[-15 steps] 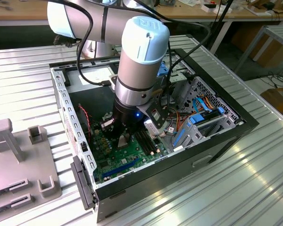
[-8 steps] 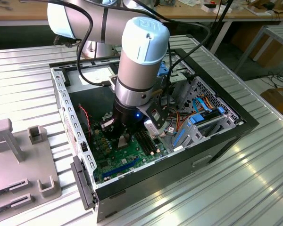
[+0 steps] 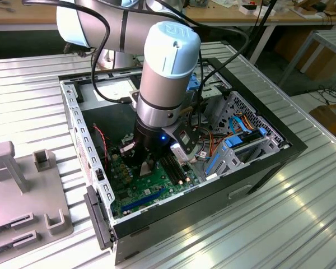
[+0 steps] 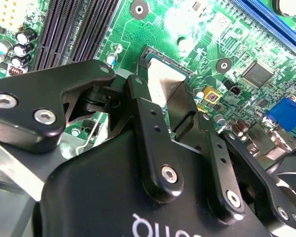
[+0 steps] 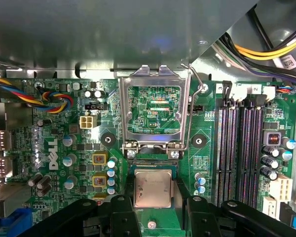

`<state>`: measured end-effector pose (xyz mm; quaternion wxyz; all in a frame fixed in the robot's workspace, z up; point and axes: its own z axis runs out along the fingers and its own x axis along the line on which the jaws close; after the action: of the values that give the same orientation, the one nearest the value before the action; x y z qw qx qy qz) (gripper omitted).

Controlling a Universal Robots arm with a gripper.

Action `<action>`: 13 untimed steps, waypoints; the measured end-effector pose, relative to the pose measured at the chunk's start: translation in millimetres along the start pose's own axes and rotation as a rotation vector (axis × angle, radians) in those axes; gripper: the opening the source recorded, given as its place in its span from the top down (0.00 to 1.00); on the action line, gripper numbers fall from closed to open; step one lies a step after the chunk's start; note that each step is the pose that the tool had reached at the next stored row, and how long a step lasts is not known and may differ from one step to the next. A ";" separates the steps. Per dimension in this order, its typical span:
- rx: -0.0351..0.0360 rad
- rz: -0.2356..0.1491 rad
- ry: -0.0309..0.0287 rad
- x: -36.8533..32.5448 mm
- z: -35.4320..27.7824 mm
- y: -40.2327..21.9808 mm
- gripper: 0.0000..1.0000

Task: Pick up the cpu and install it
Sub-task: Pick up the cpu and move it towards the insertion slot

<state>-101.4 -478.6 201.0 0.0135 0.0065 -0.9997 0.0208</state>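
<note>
Ribbed metal worktop (image 3: pixel 302 213) is occupied by an open computer case (image 3: pixel 257 168), in which a green motherboard (image 5: pixel 207 148) is laid. Over its socket (image 5: pixel 153 164), beside the raised retention frame (image 5: pixel 155 74), the cpu (image 5: pixel 152 189) is clamped by two opposite edges between the narrowed jaws of the gripper (image 5: pixel 158 198).

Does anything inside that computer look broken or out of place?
Nothing looks damaged. What stands out is the metal clamp frame, swung open beside the socket, its wire lever unlatched. The cpu looks square to the socket's edges, right at the end effector.
</note>
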 end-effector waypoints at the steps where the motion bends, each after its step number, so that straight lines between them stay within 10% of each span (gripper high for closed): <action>1: -0.0002 0.000 0.0000 0.0 0.1 0.0 0.58; 13: -0.0010 0.000 0.0000 0.0 0.0 0.0 0.58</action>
<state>-101.3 -478.5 201.0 0.0135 0.0063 -0.9997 0.0203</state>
